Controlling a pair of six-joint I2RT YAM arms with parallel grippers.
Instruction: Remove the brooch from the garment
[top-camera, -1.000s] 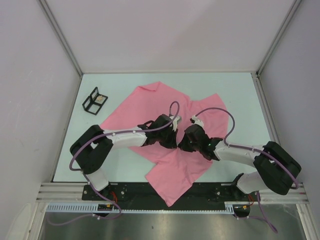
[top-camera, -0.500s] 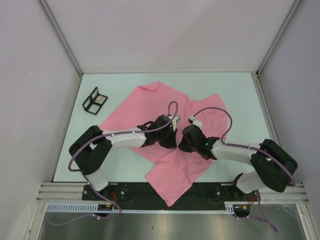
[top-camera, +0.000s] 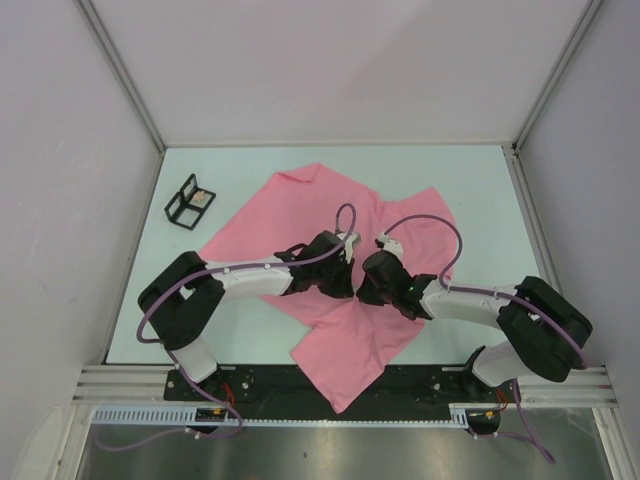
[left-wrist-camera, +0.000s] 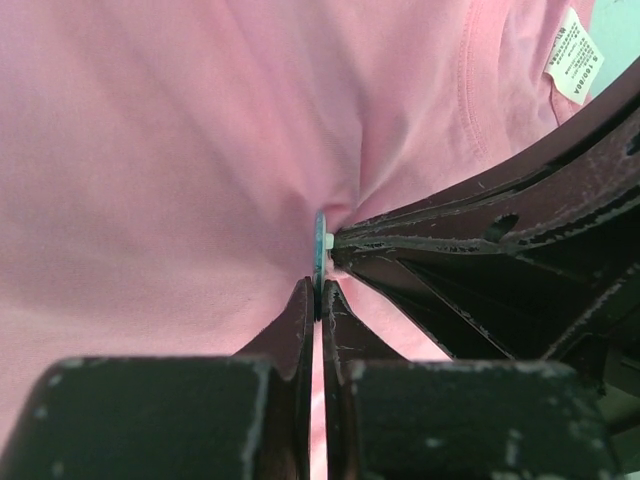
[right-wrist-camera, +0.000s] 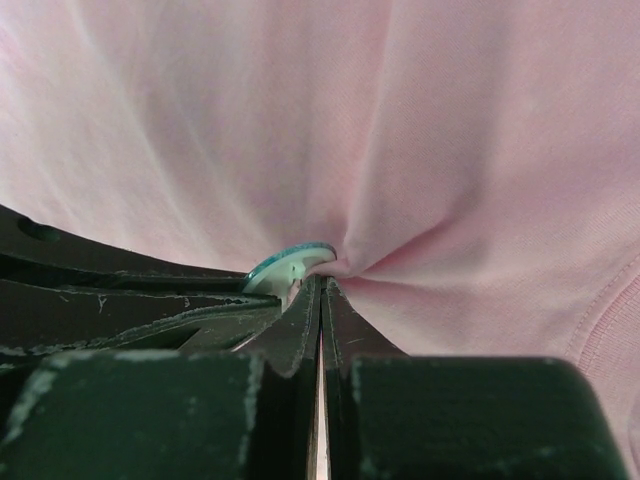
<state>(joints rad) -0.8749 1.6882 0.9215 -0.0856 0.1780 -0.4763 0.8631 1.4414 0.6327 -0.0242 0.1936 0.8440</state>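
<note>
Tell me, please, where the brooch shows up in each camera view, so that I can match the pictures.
Top external: not visible, hidden where the left gripper and right gripper meet.
Left wrist: the brooch, edge-on at centre, just above this gripper's tips.
Right wrist: centre, just left of the tips.
Shared landmark: the garment, puckering at that spot.

The garment (top-camera: 290, 210), a plain pink short-sleeved T-shirt, is lying spread out and rumpled, with its white label (left-wrist-camera: 573, 55) showing beside the neckline seam. The brooch (left-wrist-camera: 320, 245), a thin round disc with a teal rim, is standing edge-on against cloth that is puckering into radiating folds. I am clamping the disc's rim in my left gripper (left-wrist-camera: 318, 300) and pinching the gathered cloth just beside it in my right gripper (right-wrist-camera: 320, 300).
</note>
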